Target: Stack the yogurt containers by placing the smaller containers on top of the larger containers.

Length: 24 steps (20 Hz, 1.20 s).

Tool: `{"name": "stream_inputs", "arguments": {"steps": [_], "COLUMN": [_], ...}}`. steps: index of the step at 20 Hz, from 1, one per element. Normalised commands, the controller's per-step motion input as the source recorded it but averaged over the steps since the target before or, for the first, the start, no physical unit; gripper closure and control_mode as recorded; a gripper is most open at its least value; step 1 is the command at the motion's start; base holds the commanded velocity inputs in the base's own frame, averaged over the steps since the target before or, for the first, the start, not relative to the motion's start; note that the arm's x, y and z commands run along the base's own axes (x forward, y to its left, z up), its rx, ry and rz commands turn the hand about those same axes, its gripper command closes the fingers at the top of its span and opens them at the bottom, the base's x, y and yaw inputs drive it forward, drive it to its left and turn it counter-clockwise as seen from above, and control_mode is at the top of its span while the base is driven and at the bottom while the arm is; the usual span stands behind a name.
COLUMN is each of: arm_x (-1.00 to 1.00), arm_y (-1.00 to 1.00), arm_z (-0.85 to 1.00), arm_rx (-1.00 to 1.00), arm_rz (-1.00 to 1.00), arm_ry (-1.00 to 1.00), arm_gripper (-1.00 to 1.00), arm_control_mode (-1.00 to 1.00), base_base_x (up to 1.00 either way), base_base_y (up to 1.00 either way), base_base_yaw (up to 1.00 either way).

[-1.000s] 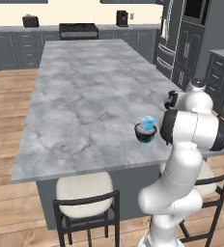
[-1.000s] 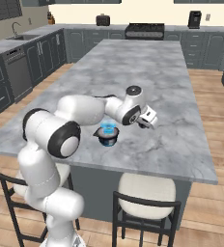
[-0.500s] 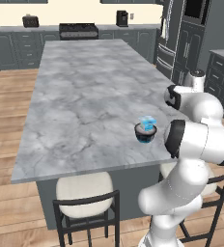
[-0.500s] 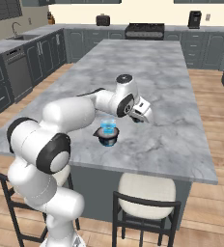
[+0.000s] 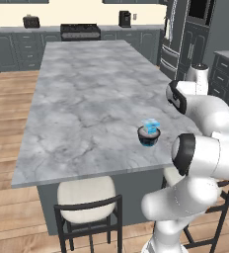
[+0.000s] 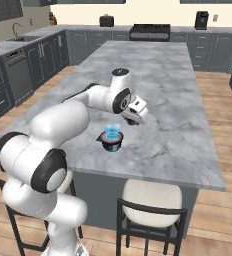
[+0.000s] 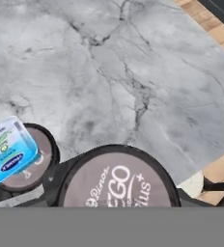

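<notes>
1. A round dark yogurt cup (image 5: pixel 149 137) sits near the front edge of the grey marble island (image 5: pixel 87 94), lower right of centre in the left base view and just left of centre in the right base view.
2. A light-blue pack (image 6: pixel 112 131) rests on that cup's pale lid, tilted and overhanging at the left edge of the hand view.
3. A second dark cup (image 7: pixel 116 183) with a greyish printed lid fills the bottom centre of the hand view, between the fingertips.
4. The gripper (image 6: pixel 136 114) hovers over the island just upper right of the stacked cup; its jaws stand part-spread around the second cup, though contact cannot be confirmed.
</notes>
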Motion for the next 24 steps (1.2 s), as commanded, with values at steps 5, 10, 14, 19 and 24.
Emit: {"name": "stream_inputs", "arguments": {"steps": [5,10,14,19,24], "arm_x": [-0.23,-0.23,-0.15,-0.10,0.01], "arm_y": [0.45,0.40,0.49,0.45,0.34], "arm_z": [0.08,0.20,0.01,0.00,-0.19], "arm_rx": [0.08,0.06,0.00,0.00,0.01], "arm_rz": [0.00,0.02,0.03,0.04,0.01], "arm_ry": [0.06,0.04,0.00,-0.01,-0.10], "arm_gripper": [1.00,1.00,1.00,1.00,1.00], "arm_control_mode": [-1.00,-1.00,-1.00,-1.00,-1.00], "base_base_x": [0.00,0.00,0.00,0.00,0.00], "base_base_y": [0.00,0.00,0.00,0.00,0.00], "base_base_yaw": [0.00,0.00,0.00,0.00,0.00]}}
